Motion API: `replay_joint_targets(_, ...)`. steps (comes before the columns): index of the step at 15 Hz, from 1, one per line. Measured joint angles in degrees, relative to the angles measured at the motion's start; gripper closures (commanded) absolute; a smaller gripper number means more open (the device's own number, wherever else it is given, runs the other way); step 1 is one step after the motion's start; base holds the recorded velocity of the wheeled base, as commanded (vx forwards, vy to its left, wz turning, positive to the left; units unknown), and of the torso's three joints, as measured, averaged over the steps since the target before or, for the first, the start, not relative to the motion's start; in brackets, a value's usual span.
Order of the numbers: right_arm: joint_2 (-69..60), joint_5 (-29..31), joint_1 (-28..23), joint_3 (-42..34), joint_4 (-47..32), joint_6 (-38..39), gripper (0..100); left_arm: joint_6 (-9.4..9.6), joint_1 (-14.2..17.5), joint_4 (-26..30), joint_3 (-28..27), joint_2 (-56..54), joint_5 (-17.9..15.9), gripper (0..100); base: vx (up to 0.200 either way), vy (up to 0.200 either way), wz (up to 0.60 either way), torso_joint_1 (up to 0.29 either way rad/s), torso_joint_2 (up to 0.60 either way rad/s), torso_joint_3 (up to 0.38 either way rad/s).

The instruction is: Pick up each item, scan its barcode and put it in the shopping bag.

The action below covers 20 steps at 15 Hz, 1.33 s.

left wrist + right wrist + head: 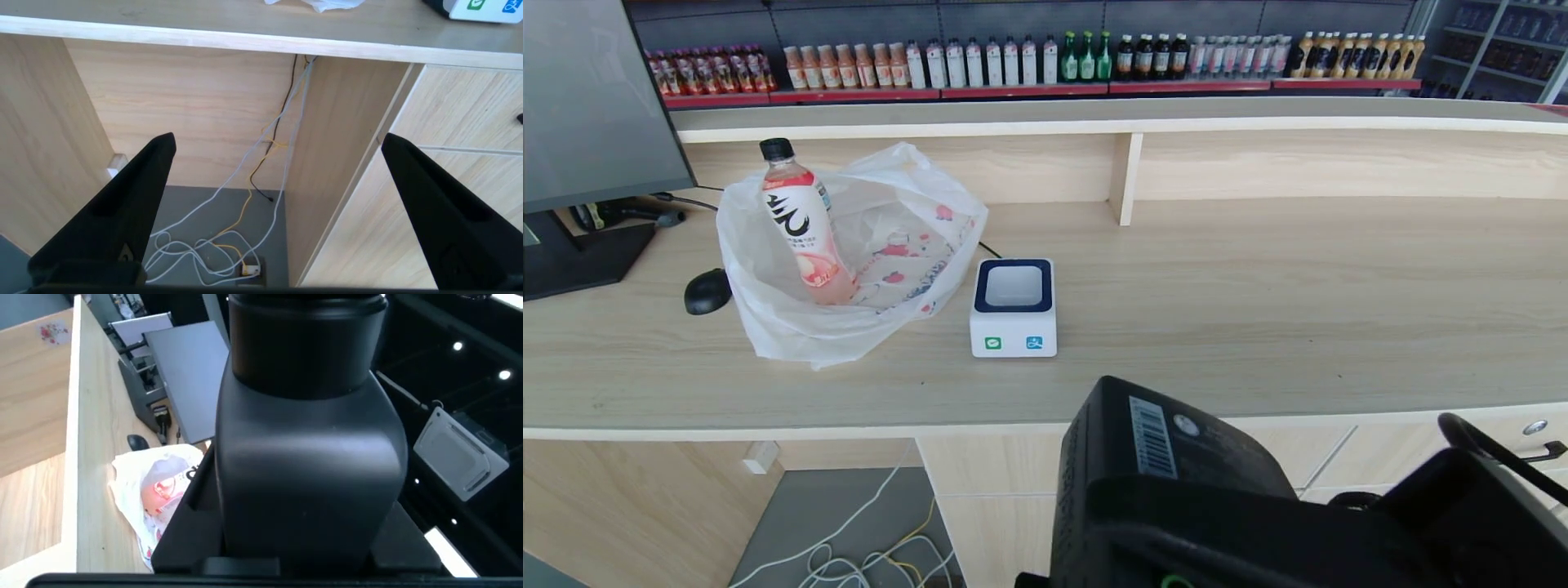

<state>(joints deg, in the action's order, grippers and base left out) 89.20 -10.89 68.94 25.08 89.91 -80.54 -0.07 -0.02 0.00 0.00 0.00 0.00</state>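
Pale wooden surface: spans the head view from side to side, backed by a raised ledge with one upright divider. Shelf behind the ledge: carries a long row of drink bottles. Dark monitor: stands at the far left of the surface on a black base. Right arm: appears as a black housing with a barcode sticker, low and right of centre, in front of the near edge of the surface; the right end effector is holding a black object. Shopping bag: thin, translucent white with red print, sits open on the left part of the surface, between mouse and scanner. Left end effector: hangs below the front edge of the surface, released, with two black fingers spread wide, facing the open recess underneath. Bottle: pink drink with black cap, stands inside the shopping bag, tilted with its top toward the left, neck and cap above the bag's rim. Scanner: white box with a dark-rimmed window on top, rests just beside the bag on its right. Mouse: black, lies against the bag's left side. Cables: white and yellow, trail down the recess and coil on the floor.
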Motion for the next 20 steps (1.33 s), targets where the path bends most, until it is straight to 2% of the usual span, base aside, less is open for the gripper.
replay_joint_targets(4,2.1,0.0,-0.2,1.2,0.0,-0.8,100,0.0,0.0,0.0,0.0,0.0,0.0,0,0.0,0.0,0.0,0.0,0.0,0.0)
replay_joint_targets(8,0.5,0.1,-1.6,-1.4,0.0,-0.3,100,0.0,0.0,0.0,0.0,0.0,0.0,0,0.0,0.0,0.0,0.0,0.0,0.0)
replay_joint_targets(11,0.5,2.2,-1.0,-1.4,0.0,1.1,100,-0.02,0.0,0.0,0.0,0.0,0.0,0,0.0,0.0,0.0,0.0,0.0,0.0)
replay_joint_targets(14,0.6,3.0,-3.9,-0.9,0.1,11.0,100,-0.02,0.0,0.0,0.0,0.0,0.0,0,0.0,0.0,0.0,0.0,0.0,0.0)
replay_joint_targets(16,1.1,6.5,-4.9,-1.4,-0.1,17.5,100,0.0,0.0,0.0,0.0,0.0,0.0,0,0.0,0.0,0.0,0.0,0.0,0.0)
replay_joint_targets(20,0.5,7.4,-8.5,-1.6,0.1,23.8,100,0.0,0.0,0.0,0.0,0.0,0.0,0,0.0,0.0,0.0,0.0,0.0,0.0)
